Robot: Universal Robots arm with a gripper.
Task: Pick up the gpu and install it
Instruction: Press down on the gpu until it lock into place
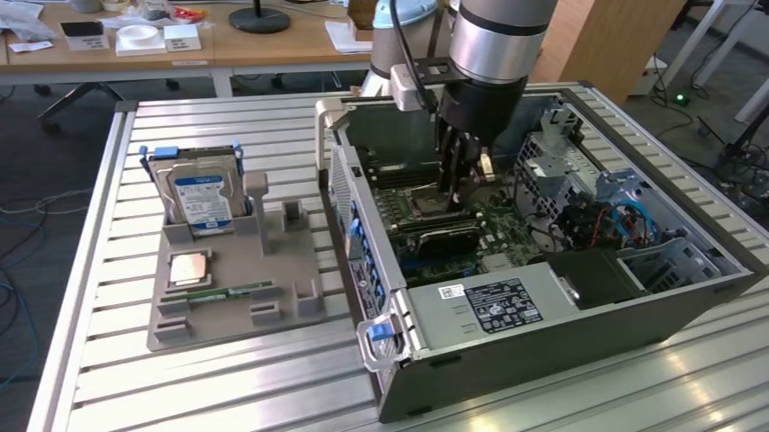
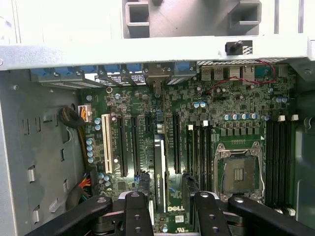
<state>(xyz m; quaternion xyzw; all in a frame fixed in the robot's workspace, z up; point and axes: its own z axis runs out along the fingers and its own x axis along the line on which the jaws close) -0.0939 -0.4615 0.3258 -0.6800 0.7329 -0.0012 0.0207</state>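
Observation:
The gpu stands on edge in a motherboard slot inside the open computer case. From above it shows as a thin green card with a black block on one side. In the exterior view its dark cooler lies just below the arm. My gripper hangs over the board with its two black fingers spread to either side of the card's line. The jaws are open and nothing is gripped. The exterior view has the gripper reaching down into the case beside the CPU socket.
A grey parts tray sits on the slatted table at the exterior view's left. It holds a silver hard drive, a copper-coloured chip and a narrow memory stick. Drive cages and cables crowd the case's right side.

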